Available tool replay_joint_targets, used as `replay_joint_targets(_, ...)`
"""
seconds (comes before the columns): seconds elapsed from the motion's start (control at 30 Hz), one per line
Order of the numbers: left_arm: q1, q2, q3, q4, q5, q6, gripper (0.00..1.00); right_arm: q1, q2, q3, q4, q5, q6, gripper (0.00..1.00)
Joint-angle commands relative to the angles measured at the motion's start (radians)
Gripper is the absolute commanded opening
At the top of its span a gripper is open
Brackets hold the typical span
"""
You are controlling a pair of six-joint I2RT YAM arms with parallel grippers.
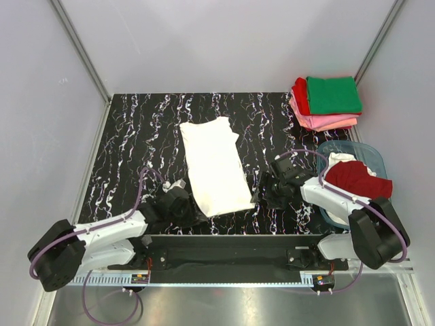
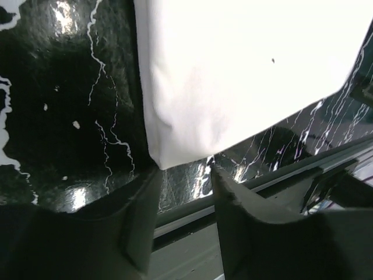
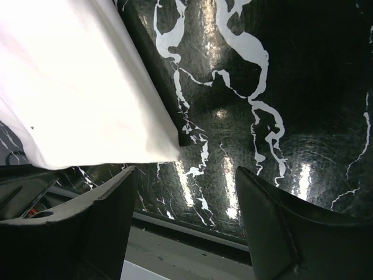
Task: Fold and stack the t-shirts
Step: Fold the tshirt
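A white tee (image 1: 214,166) lies flat in the middle of the black, white-veined counter (image 1: 136,136). It is folded into a long strip that runs from the far side towards the arms, and no print shows on its upper face.

The left end effector (image 1: 182,200) sits low at the strip's near left corner. In its wrist view the left end effector (image 2: 185,172) is spread open with nothing between the fingers. The corner of the white tee (image 2: 233,76) lies just ahead of the left fingertip, and I can't tell if it touches.

The right end effector (image 1: 264,193) sits low off the near right corner. Its wrist view shows the right end effector (image 3: 186,172) spread wide and empty. The corner of the white tee (image 3: 76,87) lies just past the left finger, with bare counter (image 3: 303,87) ahead of only the right half of the gap.

At the far right corner there is a folded stack. A green tee (image 1: 333,95) lies on top, a red tee (image 1: 300,95) shows beneath it on the left, and a pink tee (image 1: 323,122) sticks out at the near edge.

Nearer the right arm stands a tub (image 1: 376,160). It holds a crumpled dark red tee (image 1: 357,178), and a second white tee (image 1: 340,158) peeks out behind that.
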Motion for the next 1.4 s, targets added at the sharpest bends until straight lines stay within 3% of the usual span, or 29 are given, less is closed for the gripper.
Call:
replay_joint_targets(0.0,-0.007,0.060,0.013,-0.016,-0.079,0.028,0.34,-0.004,-0.019,0.009,0.027,-0.034,-0.009,0.74)
replay_joint_targets(0.13,-0.007,0.083,0.062,-0.060,-0.119,0.055,0.12,-0.002,-0.033,-0.020,0.049,-0.072,0.005,0.73)
replay_joint_targets(0.27,-0.007,0.003,0.067,-0.166,-0.174,0.061,0.00,-0.002,-0.058,-0.054,0.078,-0.114,0.031,0.74)
replay_joint_targets(0.4,-0.007,-0.109,0.045,-0.248,-0.223,0.052,0.00,0.012,-0.056,-0.074,0.113,-0.131,0.057,0.75)
replay_joint_targets(0.43,-0.007,-0.129,0.041,-0.251,-0.222,0.058,0.05,0.015,-0.048,-0.074,0.119,-0.132,0.057,0.76)
replay_joint_targets(0.47,-0.007,-0.155,0.044,-0.260,-0.225,0.059,0.32,0.016,-0.044,-0.075,0.124,-0.129,0.059,0.76)
replay_joint_targets(0.5,-0.007,-0.163,0.042,-0.254,-0.212,0.061,0.49,0.018,-0.041,-0.077,0.127,-0.129,0.059,0.76)
replay_joint_targets(0.53,-0.007,-0.169,0.038,-0.245,-0.205,0.064,0.58,0.018,-0.035,-0.078,0.133,-0.128,0.059,0.76)
replay_joint_targets(0.6,-0.007,-0.166,0.033,-0.223,-0.196,0.065,0.67,0.018,-0.032,-0.080,0.135,-0.128,0.059,0.76)
replay_joint_targets(0.73,-0.007,-0.105,0.031,-0.179,-0.196,0.072,0.65,0.019,-0.041,-0.074,0.126,-0.123,0.057,0.76)
replay_joint_targets(0.9,-0.007,0.059,0.041,-0.021,-0.136,0.084,0.58,0.018,-0.045,-0.071,0.116,-0.120,0.054,0.76)
replay_joint_targets(1.0,-0.007,0.144,0.062,0.013,-0.127,0.099,0.35,0.018,-0.045,-0.071,0.110,-0.122,0.050,0.76)
replay_joint_targets(1.03,-0.007,0.159,0.062,0.027,-0.123,0.101,0.15,0.018,-0.047,-0.071,0.107,-0.120,0.048,0.77)
replay_joint_targets(1.1,-0.007,0.153,0.054,0.015,-0.125,0.093,0.00,0.018,-0.056,-0.071,0.100,-0.117,0.048,0.76)
replay_joint_targets(1.37,0.021,-0.130,0.010,-0.237,-0.226,0.070,0.00,0.059,-0.055,-0.101,0.159,-0.132,0.120,0.72)
